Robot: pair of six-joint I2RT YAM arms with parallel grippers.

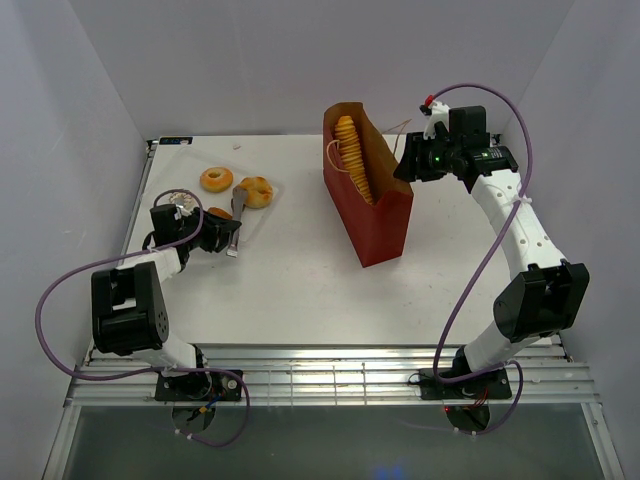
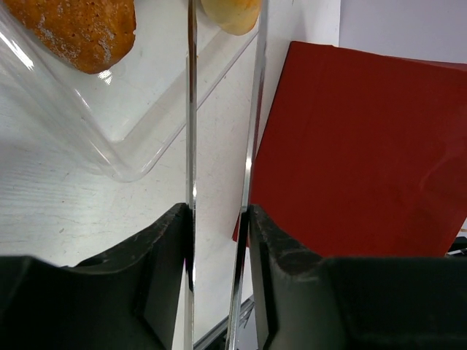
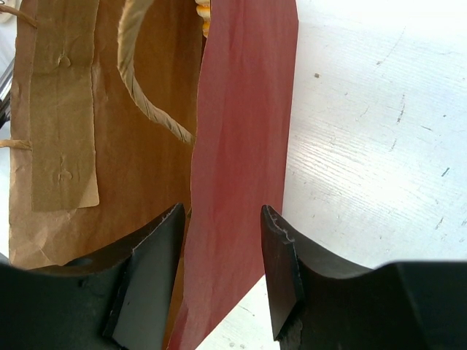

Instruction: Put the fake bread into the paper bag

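My left gripper [image 2: 219, 211] is clamped on the tongs [image 2: 190, 109], 1 finger pressing each arm. The bun [image 2: 232, 13] sits between the 2 arms at their far end, in the clear tray [image 2: 124, 166]. I judge the step in hand is pinching that bun.

To do it well, I should squeeze only until the arms bear on the bun's sides, with the tips low enough to take it at its widest. Then I should lift straight up before swinging, so I don't knock the brown piece [image 2: 80, 33] nearby or drag the tray. The tips are out of the wrist view, so I cannot tell if they touch the bun.

My right gripper [image 3: 222, 211] has its jaws apart astride the bag [image 3: 241, 109] wall, 1 finger inside, and should hold the mouth spread. The loaf [image 1: 352, 155] is in the bag. The doughnut [image 1: 216, 179] lies in the tray, well apart from the bag.
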